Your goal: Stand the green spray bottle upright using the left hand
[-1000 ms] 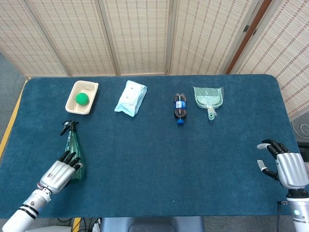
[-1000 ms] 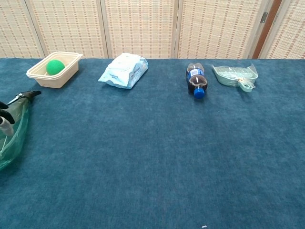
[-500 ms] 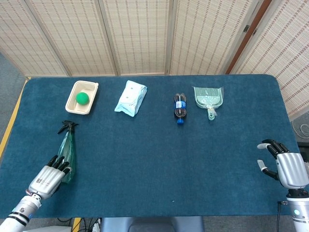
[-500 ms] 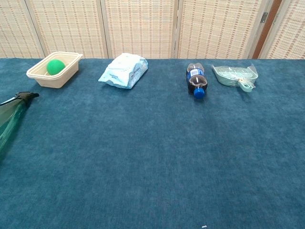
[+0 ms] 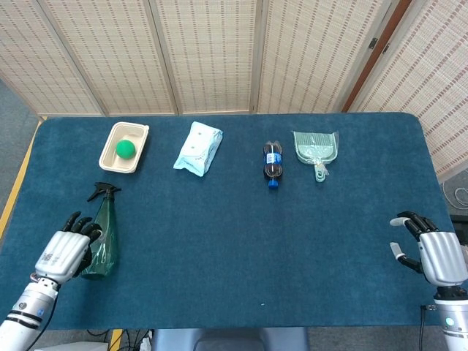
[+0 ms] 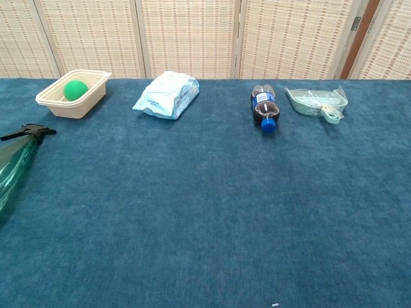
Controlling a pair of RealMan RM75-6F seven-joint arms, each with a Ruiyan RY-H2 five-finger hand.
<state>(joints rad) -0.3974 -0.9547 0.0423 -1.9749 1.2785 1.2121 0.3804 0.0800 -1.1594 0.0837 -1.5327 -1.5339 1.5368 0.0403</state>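
Clearly the green spray bottle (image 5: 99,234) was not yet upright; it lay on its side near the table's (image 5: 241,241) left edge. The left hand (image 5: 64,252) was lifting clear of it, fingers curled toward it, grip empty. The right hand (image 5: 431,252) idled far off, fingers apart, holding nothing.

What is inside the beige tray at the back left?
A green ball sits inside the beige tray. The tray floor under the ball is covered; nothing else shows in it.
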